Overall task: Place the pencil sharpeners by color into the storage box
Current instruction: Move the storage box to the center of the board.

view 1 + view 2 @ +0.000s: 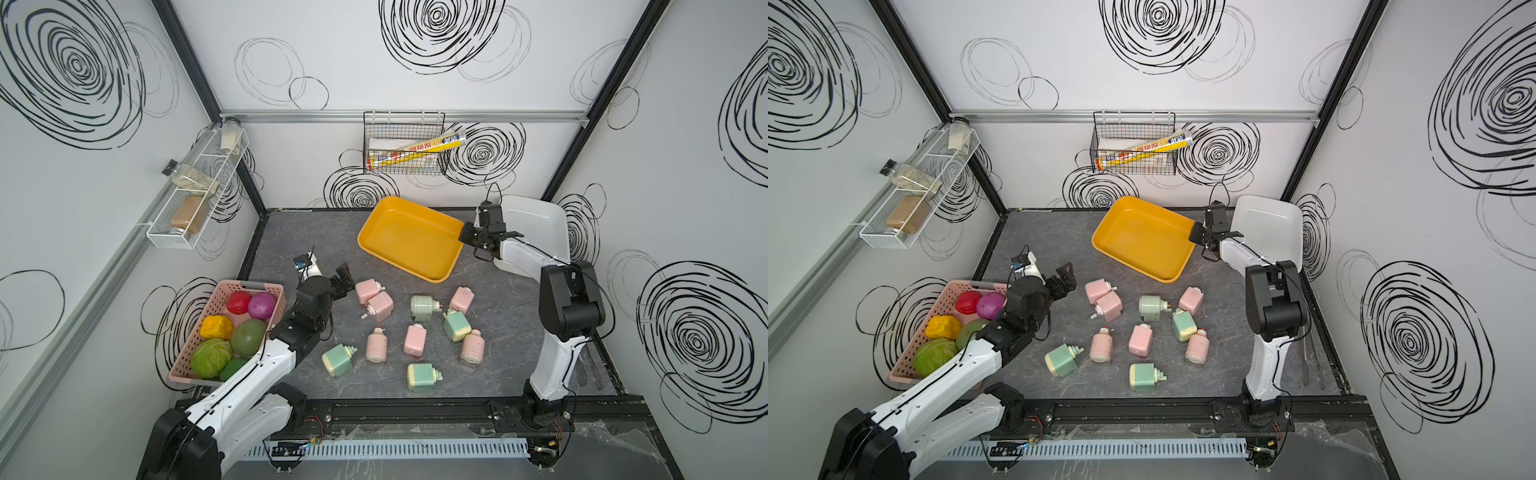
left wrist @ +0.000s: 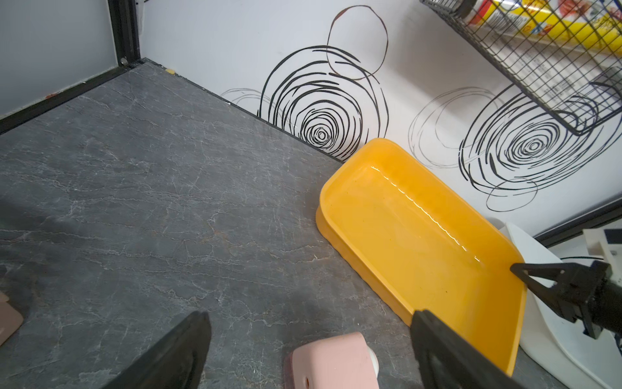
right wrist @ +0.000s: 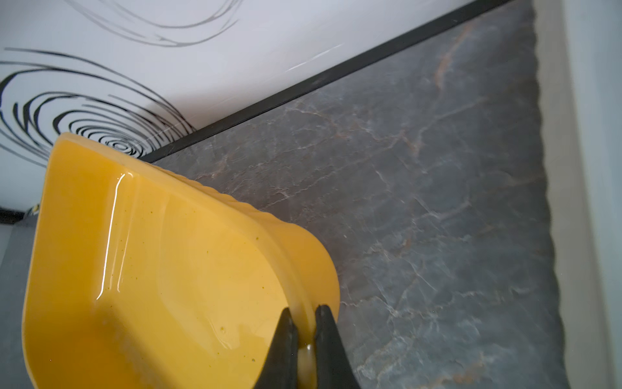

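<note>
Several pencil sharpeners lie loose on the grey tabletop in both top views. Among them are a touching pink pair (image 1: 374,297), more pink ones (image 1: 414,339) and mint green ones (image 1: 423,307) (image 1: 1144,376). My left gripper (image 1: 341,277) (image 1: 1065,275) (image 2: 309,315) is open, just left of the pink pair, with one pink sharpener (image 2: 331,362) below its spread fingers. My right gripper (image 1: 464,235) (image 1: 1192,232) (image 3: 304,311) is shut on the right rim of the empty yellow storage box (image 1: 409,237) (image 2: 420,235) (image 3: 151,269) at the back.
A white bin (image 1: 536,216) stands behind the right arm at the back right. A pink basket (image 1: 245,286) of toy fruits sits at the left edge under the left arm. Metal utensils (image 1: 590,372) lie at the front right. A wire basket (image 1: 405,143) hangs on the back wall.
</note>
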Motion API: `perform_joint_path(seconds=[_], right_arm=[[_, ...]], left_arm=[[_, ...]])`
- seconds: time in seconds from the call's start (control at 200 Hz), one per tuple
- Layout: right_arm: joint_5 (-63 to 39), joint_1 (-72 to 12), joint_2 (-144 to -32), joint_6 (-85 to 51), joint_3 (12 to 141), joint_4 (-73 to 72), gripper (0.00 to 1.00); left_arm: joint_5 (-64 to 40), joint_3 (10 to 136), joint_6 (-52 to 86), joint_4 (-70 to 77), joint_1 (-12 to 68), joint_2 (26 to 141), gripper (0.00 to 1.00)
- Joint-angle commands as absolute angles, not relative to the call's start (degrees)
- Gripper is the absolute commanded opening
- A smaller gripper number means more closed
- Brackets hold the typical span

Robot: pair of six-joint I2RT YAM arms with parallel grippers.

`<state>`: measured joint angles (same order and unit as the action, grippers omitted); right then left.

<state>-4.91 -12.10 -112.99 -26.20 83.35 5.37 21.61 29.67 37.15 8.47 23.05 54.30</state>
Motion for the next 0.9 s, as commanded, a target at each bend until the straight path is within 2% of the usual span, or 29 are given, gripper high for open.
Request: perform_joint_path(seconds=[0.0,0.21,0.61,0.706,0.806,0.896], right_arm=[[-11.75,-12.68,-117.8,-16.08,91.88,13.25,0.0],[-11.14,-16.08,-128.54,-12.2,110.4,25.03,0.0],[-2.05,-24.92,-144.76,-19.0,135.84,30.34,0.0],[-1.55,-25.68,-148.21,-20.37,141.97,31.89,0.09],[-3.52,-25.82,-147.66,-20.74,142.48,31.42,0.27],[-4.03,-25.86,-145.41,-20.11,140.23,31.37,0.55]], left_arm=[[23.01,29.09,38.69,8.02,22.36,53.87,0.99],[21.74,29.08,39.73,8.26,22.24,55.27,0.99],[22.59,28.13,41.54,7.84,22.11,55.11,0.99],[22.5,27.7,41.89,7.48,22.08,54.68,0.99],[22.59,27.18,42.06,7.31,22.04,53.99,0.99],[23.0,26.64,42.01,7.38,21.9,53.53,0.99]])
